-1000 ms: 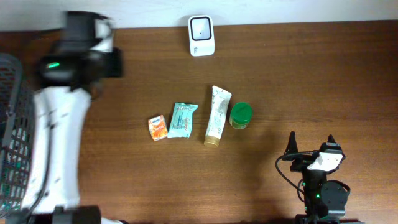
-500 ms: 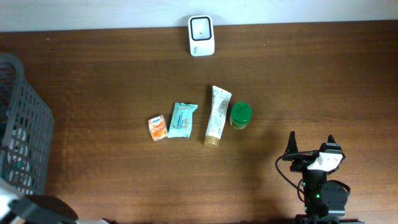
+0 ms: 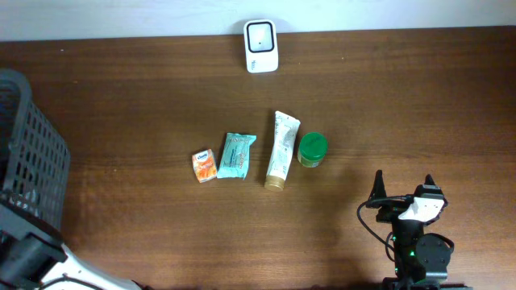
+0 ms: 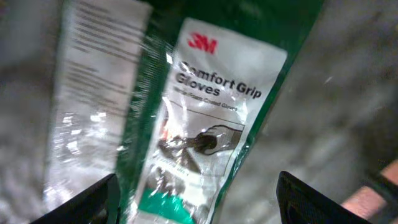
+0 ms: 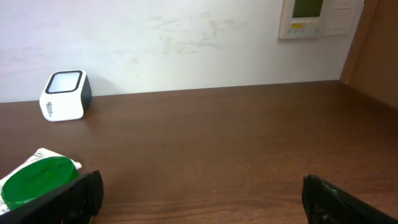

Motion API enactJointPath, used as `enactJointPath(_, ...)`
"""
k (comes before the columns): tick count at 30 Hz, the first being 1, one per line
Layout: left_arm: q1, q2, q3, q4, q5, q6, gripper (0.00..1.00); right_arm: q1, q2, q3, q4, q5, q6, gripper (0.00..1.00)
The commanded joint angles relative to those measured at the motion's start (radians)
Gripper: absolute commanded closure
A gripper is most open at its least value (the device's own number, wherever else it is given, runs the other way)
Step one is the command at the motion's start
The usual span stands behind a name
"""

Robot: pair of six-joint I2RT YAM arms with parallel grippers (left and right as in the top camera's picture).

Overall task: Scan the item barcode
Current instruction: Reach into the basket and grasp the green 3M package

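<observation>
Gloves package (image 4: 198, 127) is glossy white with green trim and dark lettering.

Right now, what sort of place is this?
Likely a mock checkout bench indoors: a white barcode scanner at the far edge of the wooden table, small packaged goods in a row mid-table, and a dark mesh basket at the left.
</observation>
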Motion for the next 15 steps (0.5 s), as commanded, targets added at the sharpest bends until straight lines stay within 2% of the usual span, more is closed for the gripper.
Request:
enactJointPath(1, 0.003, 0.071, -0.012, 0.000, 0.014, 0.058, 0.19, -0.004, -0.007, -0.007, -0.002, 0.005, -0.003, 0.01)
enactJointPath(2, 0.003, 0.085, -0.012, 0.003, 0.015, 0.061, 0.11, -0.004, -0.007, -0.007, -0.002, 0.005, -0.003, 0.02)
enactJointPath(4, 0.006, 0.103, -0.012, 0.006, -0.013, 0.062, 0.08, -0.004, -0.007, -0.007, -0.002, 0.005, -0.003, 0.01)
enactJointPath(6, 0.015, 0.137, -0.012, 0.002, -0.049, 0.061, 0.07, -0.004, -0.007, -0.007, -0.002, 0.005, -0.003, 0.02)
enactJointPath(9, 0.019, 0.158, -0.021, -0.005, -0.057, 0.061, 0.12, -0.004, -0.007, -0.007, -0.002, 0.005, -0.003, 0.02)
enactJointPath(10, 0.019, 0.162, -0.026, -0.005, -0.089, 0.061, 0.23, -0.004, -0.007, -0.007, -0.002, 0.005, -0.003, 0.02)
enactJointPath(11, 0.019, 0.162, -0.026, -0.004, -0.103, 0.061, 0.38, -0.004, -0.007, -0.007, -0.002, 0.005, -0.003, 0.02)
enactJointPath(13, 0.019, 0.162, -0.026, -0.003, -0.103, 0.061, 0.77, -0.004, -0.007, -0.007, -0.002, 0.005, -0.003, 0.02)
enactJointPath(14, 0.019, 0.162, -0.026, -0.004, -0.103, 0.061, 0.89, -0.004, -0.007, -0.007, -0.002, 0.005, -0.003, 0.02)
enactJointPath(15, 0.019, 0.162, -0.026, -0.006, -0.105, 0.061, 0.97, -0.004, -0.007, -0.007, -0.002, 0.005, -0.003, 0.02)
